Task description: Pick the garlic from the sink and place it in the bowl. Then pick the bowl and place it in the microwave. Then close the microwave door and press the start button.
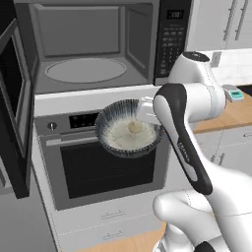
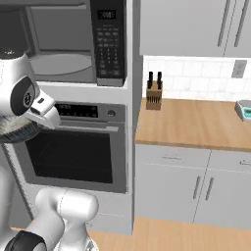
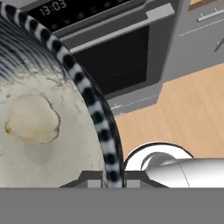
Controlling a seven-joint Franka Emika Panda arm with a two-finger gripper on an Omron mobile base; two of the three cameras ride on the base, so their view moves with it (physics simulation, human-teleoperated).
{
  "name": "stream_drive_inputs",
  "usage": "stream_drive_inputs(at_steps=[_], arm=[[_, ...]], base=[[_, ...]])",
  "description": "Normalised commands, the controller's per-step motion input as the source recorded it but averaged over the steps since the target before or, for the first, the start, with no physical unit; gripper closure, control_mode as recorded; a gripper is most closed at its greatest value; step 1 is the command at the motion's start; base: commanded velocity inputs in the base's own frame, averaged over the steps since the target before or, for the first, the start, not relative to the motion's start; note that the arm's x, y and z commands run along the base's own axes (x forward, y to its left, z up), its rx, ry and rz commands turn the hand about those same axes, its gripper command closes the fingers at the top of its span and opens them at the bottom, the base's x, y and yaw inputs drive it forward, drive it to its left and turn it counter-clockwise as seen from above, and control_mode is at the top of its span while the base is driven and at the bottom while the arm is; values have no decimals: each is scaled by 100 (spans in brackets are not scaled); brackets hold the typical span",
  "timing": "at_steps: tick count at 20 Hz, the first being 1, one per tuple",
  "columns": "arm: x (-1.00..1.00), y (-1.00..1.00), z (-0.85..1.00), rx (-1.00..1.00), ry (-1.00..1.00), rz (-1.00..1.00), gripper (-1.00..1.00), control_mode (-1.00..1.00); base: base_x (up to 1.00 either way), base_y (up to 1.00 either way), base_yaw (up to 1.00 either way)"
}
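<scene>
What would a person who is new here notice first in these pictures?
First the bowl, held in the air before the oven with the garlic lying inside; the jaws pinch its rim. Above it, the microwave stands open, its door swung out to the left.

glossy white arm (image 1: 206,98) of rounded, bulbous segments, with a long black band down one link bearing small pale lettering and dark joint rings.

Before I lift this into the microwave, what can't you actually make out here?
- Bowl in right base view: mostly behind the arm.
- Microwave door: cropped at left base view's left edge.
- Keypad labels: too small.
</scene>
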Motion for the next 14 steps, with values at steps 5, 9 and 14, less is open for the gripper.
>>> stream_drive_inputs(at_steps=[5,9,14], arm=[[0,0,0,0,0,0,100,100],[0,0,0,0,0,0,100,100],[0,0,0,0,0,0,100,100]], base=[[-4,26,-30],[0,0,-21],[9,11,-1]])
